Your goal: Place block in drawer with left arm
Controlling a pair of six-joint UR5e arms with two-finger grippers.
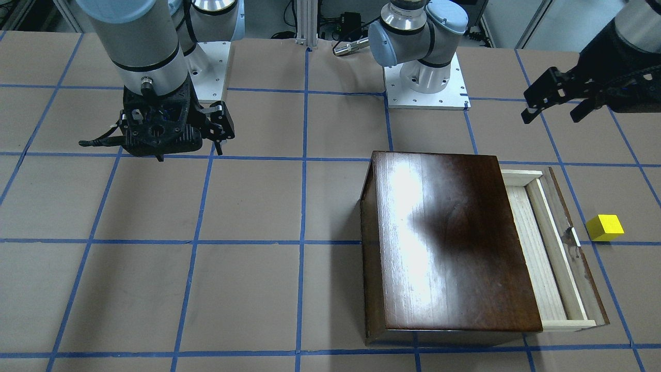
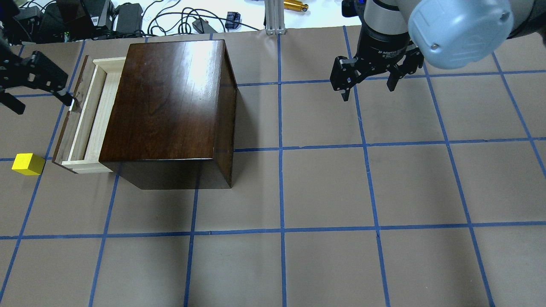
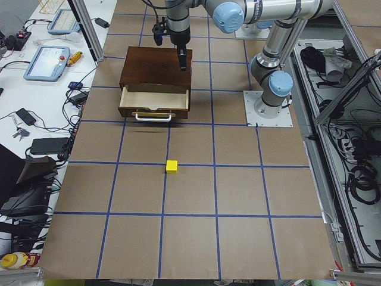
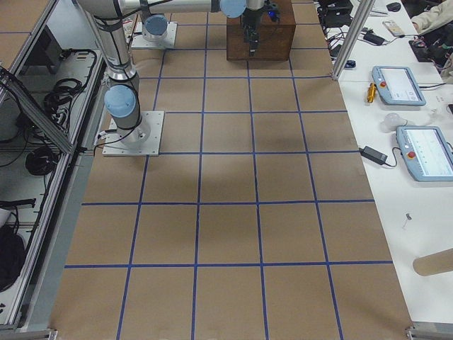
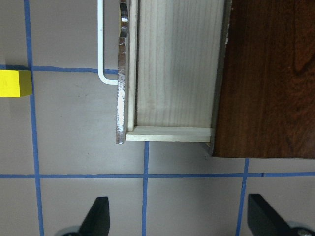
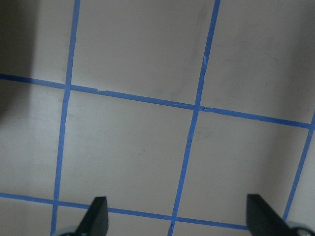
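The left gripper (image 2: 40, 100) is raised above the surface (image 2: 324, 187) with its fingers apart. In the overhead view, the block (image 2: 28, 164) rests on the surface at the gripper's 6 o'clock, apart from it and outside the open drawer (image 2: 100, 115).

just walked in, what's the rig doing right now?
The left gripper is open and empty, hovering by one end of the drawer, which is pulled out of the dark wooden box and has nothing in it. The yellow block sits on the table just outside the drawer's front panel, untouched. The right gripper is open too, hanging over the table well away from the box. The pick has not started yet.
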